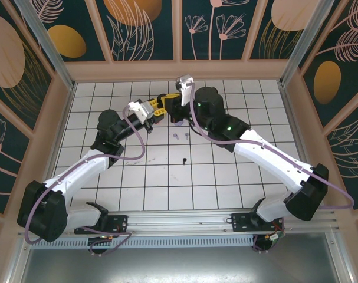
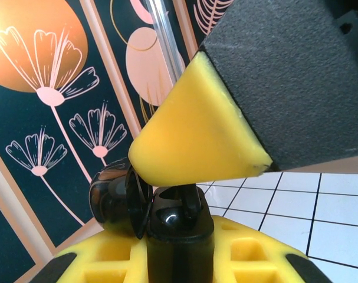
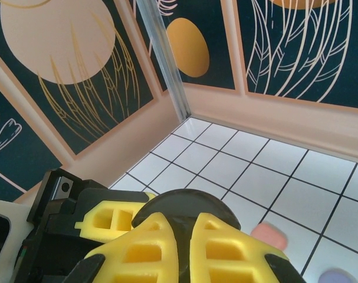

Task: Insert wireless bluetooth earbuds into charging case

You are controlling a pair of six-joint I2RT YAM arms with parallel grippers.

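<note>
The black charging case [image 2: 179,236] stands upright between the yellow fingers of my left gripper [image 2: 179,256], which is shut on it, with the lid [image 2: 111,200] swung open to the left. From above, my right gripper [image 3: 184,239] is shut on a black earbud [image 2: 196,197] whose stem reaches down into the case's open top. In the top view the two grippers meet above the far middle of the table, left gripper [image 1: 159,106] and right gripper [image 1: 173,108]. Another black earbud [image 1: 185,160] lies on the tiles in front of them. Two lavender earbuds [image 1: 177,137] lie closer to the grippers.
A blurred salmon object [image 3: 268,234] and a lavender object [image 3: 338,276] sit on the white tiled table [image 1: 226,177] just beyond my right gripper. Wooden walls [image 1: 179,69] enclose the table on three sides. Open tiles stretch across the near half.
</note>
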